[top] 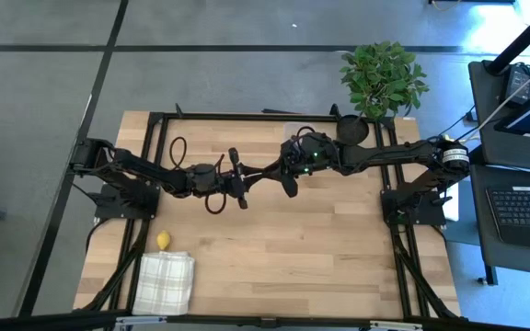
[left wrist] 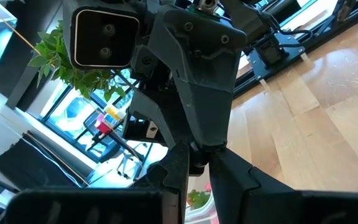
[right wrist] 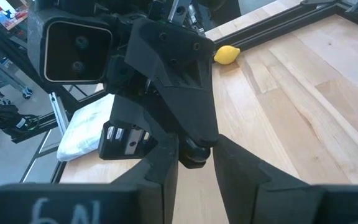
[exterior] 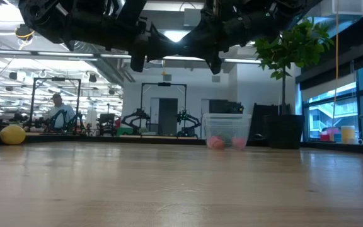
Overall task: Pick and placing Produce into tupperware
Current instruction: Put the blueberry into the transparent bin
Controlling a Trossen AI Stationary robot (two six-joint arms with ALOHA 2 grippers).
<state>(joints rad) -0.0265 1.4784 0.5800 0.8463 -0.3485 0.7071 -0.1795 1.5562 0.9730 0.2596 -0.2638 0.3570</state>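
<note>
My left gripper [top: 261,172] and my right gripper [top: 270,169] meet tip to tip high above the middle of the table. Nothing sits between the fingers of either. Each gripper is part open. The clear tupperware [exterior: 226,128] stands on the far side of the table with pink-red pieces [exterior: 216,142] on its floor. In the high view the right arm partly covers it. The yellow lemon [top: 163,241] lies on the table by the left near corner. My left gripper [left wrist: 199,173] holds nothing between its two fingertips [left wrist: 180,174], level, from the table's left. It is clear of the table. My right gripper [right wrist: 195,167] has nothing between its fingertips [right wrist: 169,171], level, from the table's right, crosswise to the left fingers.
A white checked cloth [top: 166,280] lies at the near left corner, next to the lemon. A black pot with a green leafy plant [top: 381,78] stands at the far right edge beside the tupperware. Bare wood [top: 320,248] lies below and in front of the grippers. A person [exterior: 58,112] sits far behind.
</note>
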